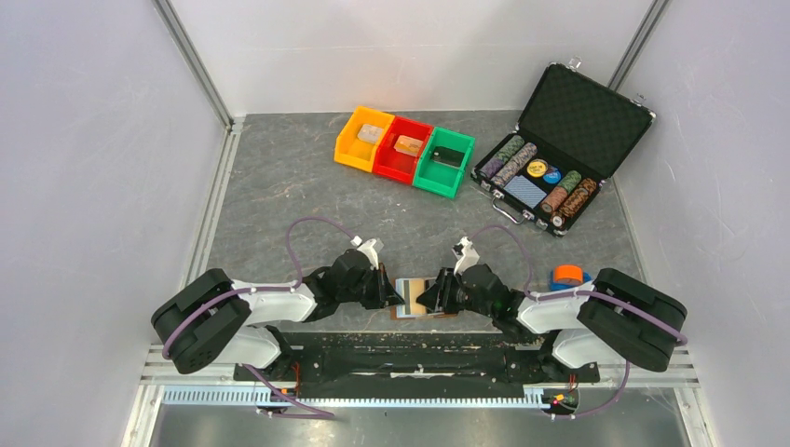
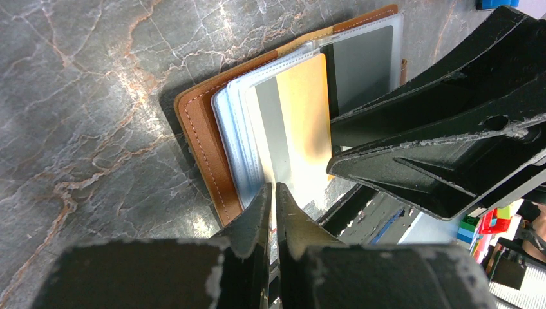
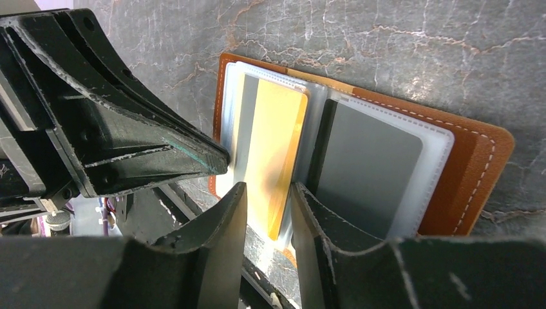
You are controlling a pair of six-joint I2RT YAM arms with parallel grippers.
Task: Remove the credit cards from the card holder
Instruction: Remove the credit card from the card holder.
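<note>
The brown leather card holder [image 1: 415, 300] lies spread open at the table's near edge, between both grippers. Its clear sleeves show in the left wrist view [image 2: 203, 148] and the right wrist view [image 3: 476, 174]. A gold credit card [image 2: 302, 122] with a grey stripe sits in a raised sleeve [image 3: 273, 148]. A grey card [image 3: 367, 167] lies in the right-hand sleeve. My left gripper [image 2: 273, 190] is shut on the near edge of the raised sleeve that holds the gold card. My right gripper [image 3: 267, 193] is open, with the gold card's near corner between its fingers.
Orange [image 1: 363, 135], red [image 1: 402, 147] and green [image 1: 445, 160] bins stand at the back centre. An open black chip case [image 1: 559, 158] sits at the back right. A tape roll [image 1: 566, 275] lies by the right arm. The holder lies just behind the table's front edge.
</note>
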